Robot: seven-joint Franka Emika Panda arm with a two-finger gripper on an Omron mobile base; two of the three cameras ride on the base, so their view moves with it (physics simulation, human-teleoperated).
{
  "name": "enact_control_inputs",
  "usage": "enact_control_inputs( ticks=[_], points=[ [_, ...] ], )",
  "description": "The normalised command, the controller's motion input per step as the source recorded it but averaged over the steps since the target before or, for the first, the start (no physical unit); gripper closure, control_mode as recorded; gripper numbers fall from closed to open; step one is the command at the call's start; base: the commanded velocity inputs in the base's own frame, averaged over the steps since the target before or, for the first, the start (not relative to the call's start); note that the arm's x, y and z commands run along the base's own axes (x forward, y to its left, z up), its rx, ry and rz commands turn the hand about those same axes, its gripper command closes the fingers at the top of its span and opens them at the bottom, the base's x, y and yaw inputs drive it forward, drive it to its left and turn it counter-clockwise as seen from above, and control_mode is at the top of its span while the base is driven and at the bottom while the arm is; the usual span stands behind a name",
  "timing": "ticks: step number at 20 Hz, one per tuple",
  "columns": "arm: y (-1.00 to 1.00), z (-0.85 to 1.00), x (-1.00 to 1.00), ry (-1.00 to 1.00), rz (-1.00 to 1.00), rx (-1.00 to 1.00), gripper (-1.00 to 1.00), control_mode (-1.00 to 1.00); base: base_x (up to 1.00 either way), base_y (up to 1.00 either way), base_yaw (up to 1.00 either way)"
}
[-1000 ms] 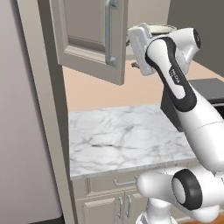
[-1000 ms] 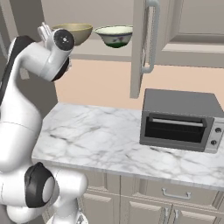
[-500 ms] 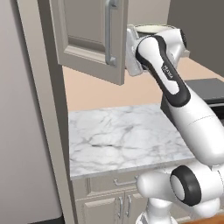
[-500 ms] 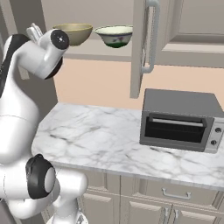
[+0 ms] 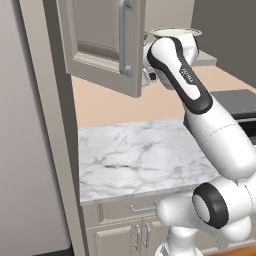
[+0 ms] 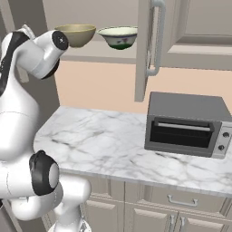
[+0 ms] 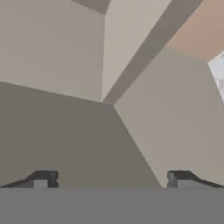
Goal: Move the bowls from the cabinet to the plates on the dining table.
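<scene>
At upper left of the right base view, two bowls (image 6: 78,34) sat on the open cabinet (image 6: 156,41) shelf as we moved our gripper (image 7: 111,178), jaws spread and empty, in behind the left cabinet door.

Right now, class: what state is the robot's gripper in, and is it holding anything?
Gripper: open, jaws wide apart, nothing between them; it faces plain cabinet panels.
</scene>
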Motion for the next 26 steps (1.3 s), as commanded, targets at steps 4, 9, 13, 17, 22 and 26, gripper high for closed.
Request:
enact_control_inputs(
  ticks=[4,9,13,17,22,26],
  points=[
    [0.69,0.00,-0.29,0.00,0.29,0.00,-1.00,-1.00,0.00,0.00,0.00],
    [0.79,0.00,-0.34,0.00,0.37,0.00,-1.00,-1.00,0.00,0.00,0.00],
    [0.70,0.00,-0.20,0.00,0.31,0.00,-1.00,-1.00,0.00,0.00,0.00],
    [0.17,0.00,-0.37,-0.04,0.16,-0.13,-1.00,-1.00,0.00,0.00,0.00],
    [-0.06,0.14,-0.68,-0.13,0.01,-0.36,-1.00,-1.00,0.00,0.00,0.00],
    [-0.34,0.08,-0.52,-0.11,0.00,-0.33,-1.00,-1.00,0.00,0.00,0.00]
  ],
)
